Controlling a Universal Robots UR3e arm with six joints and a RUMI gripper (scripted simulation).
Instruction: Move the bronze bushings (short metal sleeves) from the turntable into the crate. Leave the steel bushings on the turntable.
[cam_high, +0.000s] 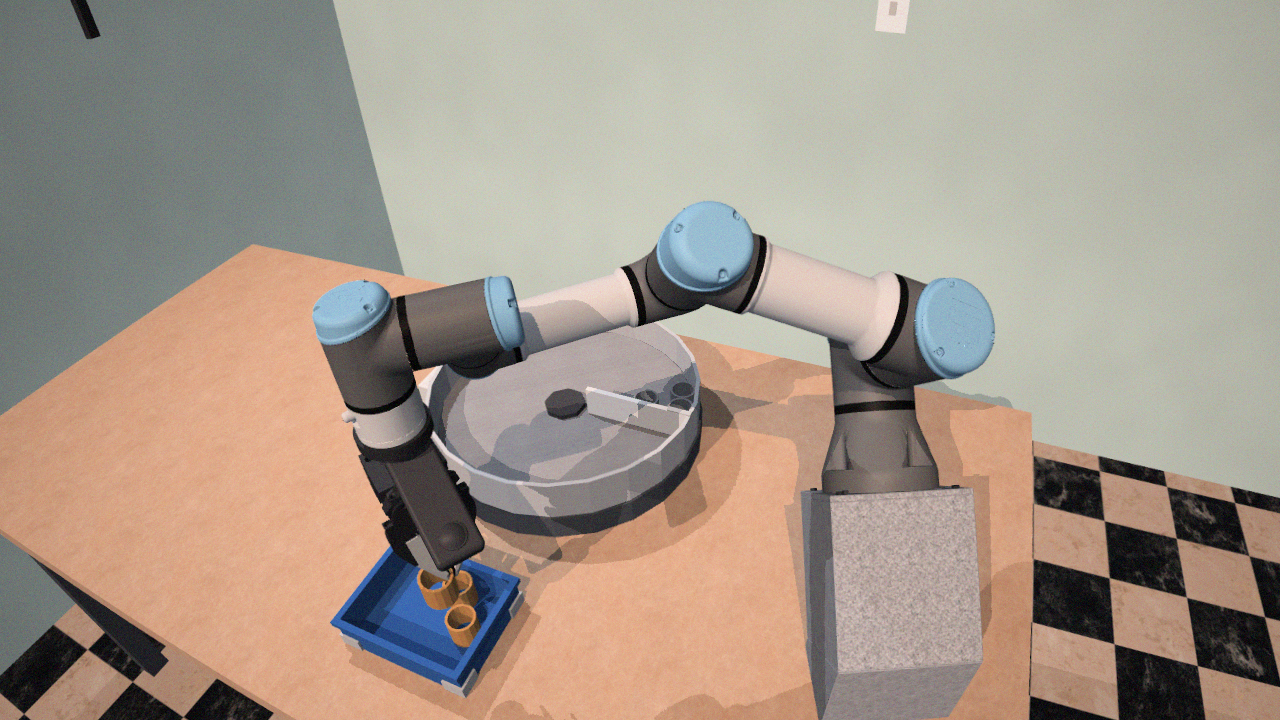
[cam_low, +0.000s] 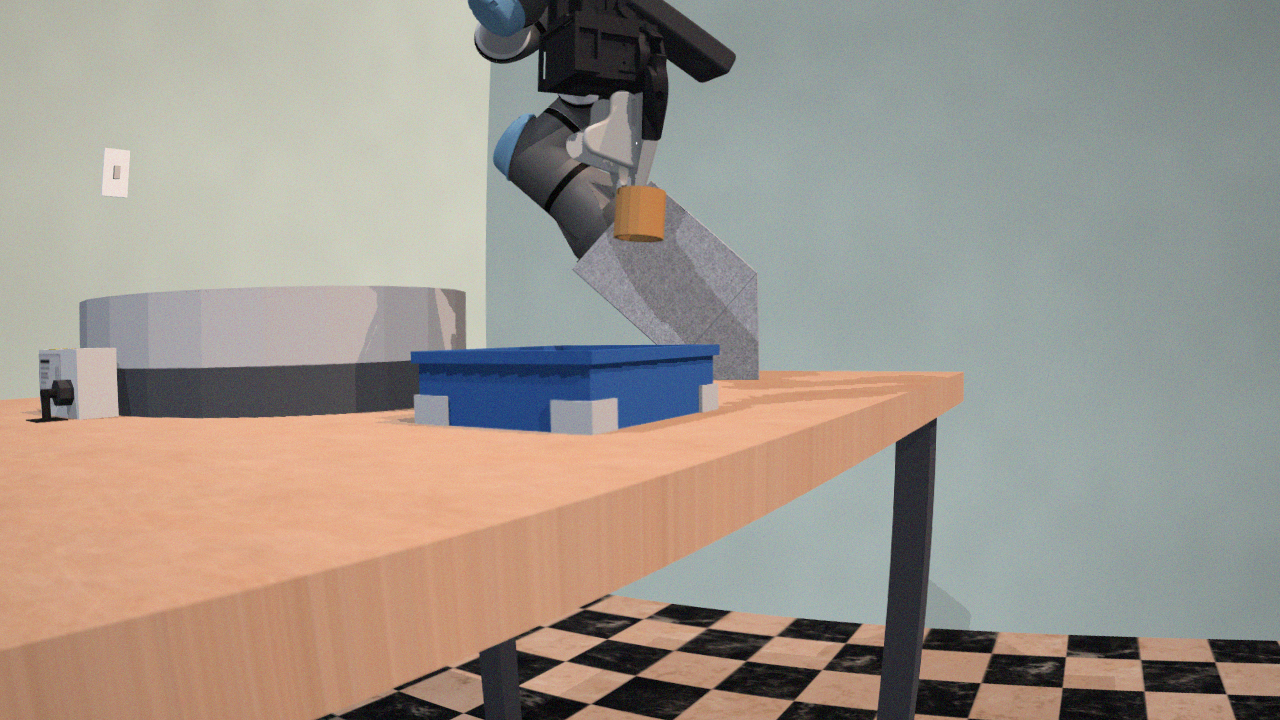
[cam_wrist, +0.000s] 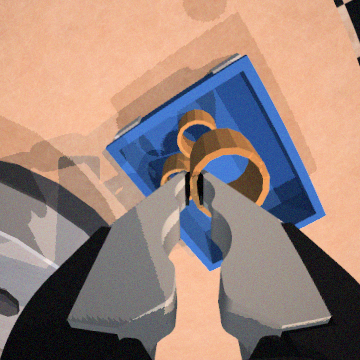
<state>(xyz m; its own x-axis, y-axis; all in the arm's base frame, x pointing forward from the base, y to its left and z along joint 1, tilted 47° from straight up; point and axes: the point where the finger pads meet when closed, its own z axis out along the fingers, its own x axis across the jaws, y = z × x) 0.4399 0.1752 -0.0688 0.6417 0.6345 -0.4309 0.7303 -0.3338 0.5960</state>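
My gripper (cam_high: 447, 573) (cam_low: 631, 183) (cam_wrist: 193, 173) is shut on the wall of a bronze bushing (cam_high: 435, 594) (cam_low: 640, 214) (cam_wrist: 220, 142), which hangs upright, well above the blue crate (cam_high: 402, 659) (cam_low: 501, 394) (cam_wrist: 279, 135). Two more bronze bushings are inside the crate: one (cam_high: 461, 632) (cam_wrist: 196, 117) stands near its right wall, and the other (cam_high: 468, 588) (cam_wrist: 175, 164) is partly hidden by the held one. On the grey turntable (cam_high: 581, 497) (cam_low: 268, 326), steel bushings (cam_high: 682, 391) (cam_high: 646, 395) sit behind the divider near the right rim. I see no bronze bushing on its visible part; my arm hides some of it.
The low divider (cam_high: 626, 409) runs from the turntable's dark hub (cam_high: 565, 403) to its rim. A small control box (cam_low: 93, 383) stands beside the turntable. The speckled arm pedestal (cam_high: 904, 573) (cam_low: 716, 304) stands to the right in the top view. The crate lies near the table's front edge.
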